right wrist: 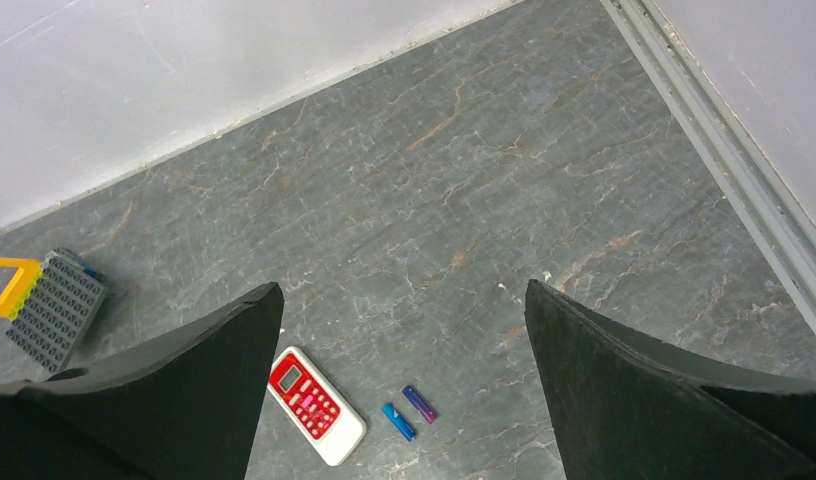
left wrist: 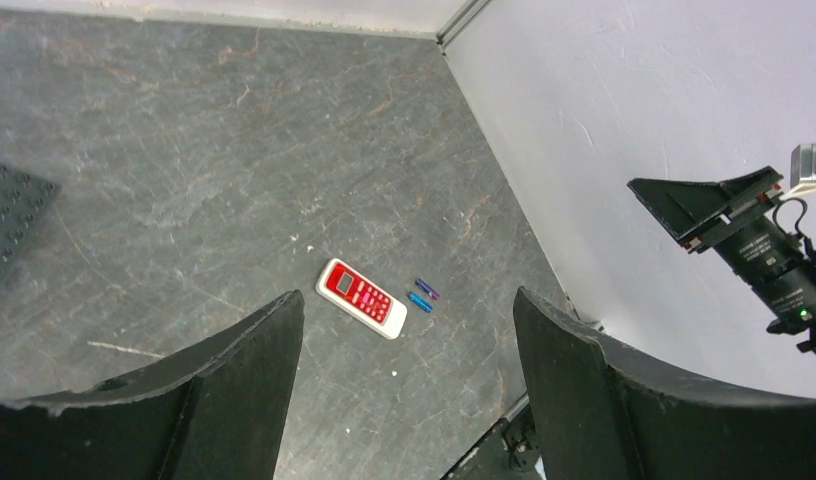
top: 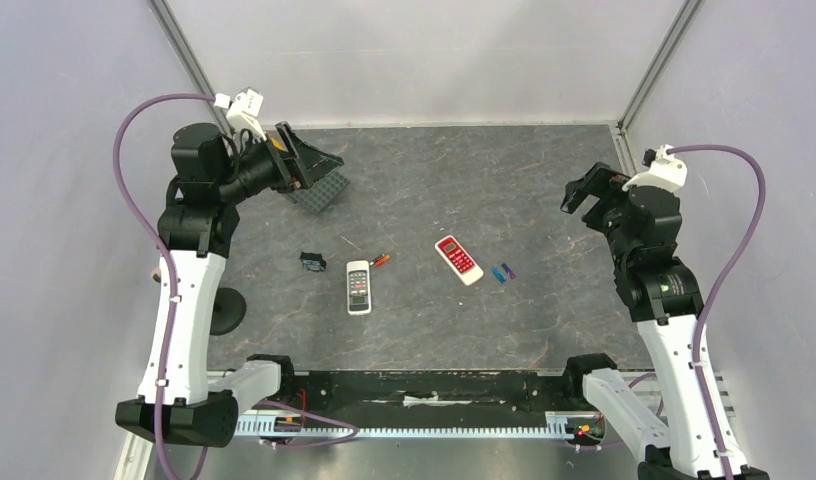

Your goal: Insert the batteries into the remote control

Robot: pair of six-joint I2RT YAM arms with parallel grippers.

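We read no text, label, brand or number anywhere. Red remote (right wrist: 316,405) and white remote (top: 358,287) show button faces (any markings there are too small for us to read).

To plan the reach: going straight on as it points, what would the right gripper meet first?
The right gripper, open, would probably meet the left arm or the left wall first, well beyond the blue-purple batteries; depth is unclear.
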